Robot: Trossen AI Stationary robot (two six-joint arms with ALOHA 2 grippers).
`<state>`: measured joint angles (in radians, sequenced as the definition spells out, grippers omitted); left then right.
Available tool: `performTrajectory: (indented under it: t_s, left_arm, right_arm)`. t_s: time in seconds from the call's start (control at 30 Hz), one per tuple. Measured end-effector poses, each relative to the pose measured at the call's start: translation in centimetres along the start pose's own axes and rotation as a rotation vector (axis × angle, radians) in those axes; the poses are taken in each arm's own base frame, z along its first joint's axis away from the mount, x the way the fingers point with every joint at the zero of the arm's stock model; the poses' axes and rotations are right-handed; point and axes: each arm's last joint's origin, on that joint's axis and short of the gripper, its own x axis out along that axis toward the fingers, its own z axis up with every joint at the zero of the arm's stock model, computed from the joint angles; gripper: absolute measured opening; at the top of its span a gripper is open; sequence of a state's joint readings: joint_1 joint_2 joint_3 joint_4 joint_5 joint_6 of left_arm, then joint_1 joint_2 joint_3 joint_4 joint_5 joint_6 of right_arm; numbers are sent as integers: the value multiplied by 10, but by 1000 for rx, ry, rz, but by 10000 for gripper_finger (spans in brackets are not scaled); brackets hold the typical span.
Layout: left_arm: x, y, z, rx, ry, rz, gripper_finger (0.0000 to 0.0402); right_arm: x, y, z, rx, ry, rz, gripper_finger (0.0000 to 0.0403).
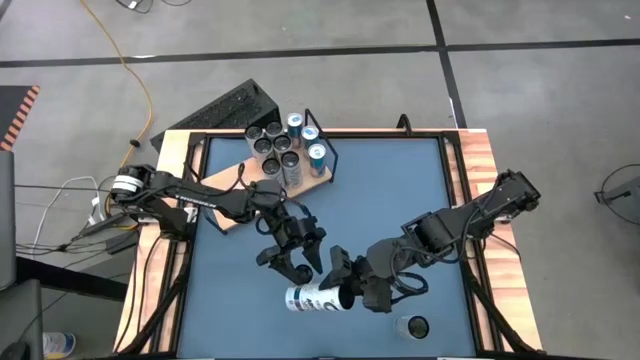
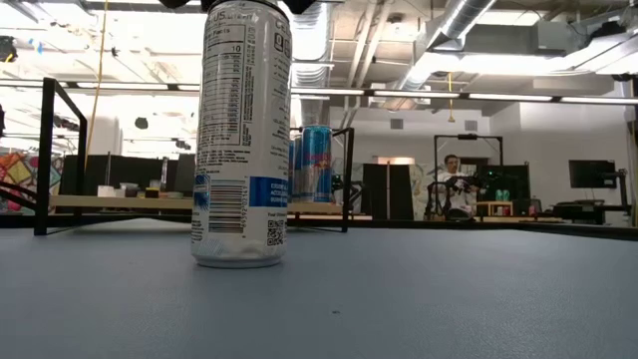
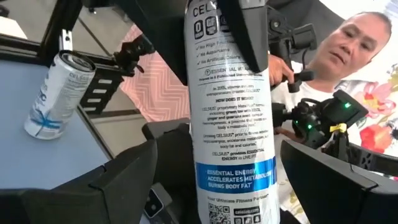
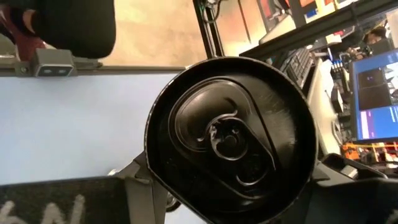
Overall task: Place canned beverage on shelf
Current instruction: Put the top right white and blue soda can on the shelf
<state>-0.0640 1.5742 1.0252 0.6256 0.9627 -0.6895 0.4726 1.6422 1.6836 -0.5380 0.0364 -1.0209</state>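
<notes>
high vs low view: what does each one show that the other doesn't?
Only the high view: both arms, the left gripper open beside the white can, the right gripper shut on the can's top, and the dark can tops grouped on the shelf.

Only the low view: the standing can's printed label and barcode, its base on the tabletop, and a person seated in the room behind.

Both: the can standing on the table, the shelf, its black wire frame, the blue cans there.
</notes>
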Motion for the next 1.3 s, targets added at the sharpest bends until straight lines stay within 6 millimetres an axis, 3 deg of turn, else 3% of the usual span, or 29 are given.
performTrajectory:
  t_s: [0.53,0.77,0.9,1.1,1.3]
  left_arm:
    - [14,-9,-8,2,27,-25,328]
    - [15,-9,-8,1,19,-14,325]
    - [15,-8,-8,32,8,0,303]
    - [15,-8,-8,66,3,10,235]
    - [15,-8,-8,74,-6,18,230]
  right_arm:
    - [-1,-23,-39,111,10,-20,201]
    - [-2,-27,-46,152,-6,-12,201]
    - [-2,-27,-46,152,-7,-13,212]
    - [-2,-27,-46,179,-10,-12,224]
    - [-2,-29,-45,246,-20,-30,227]
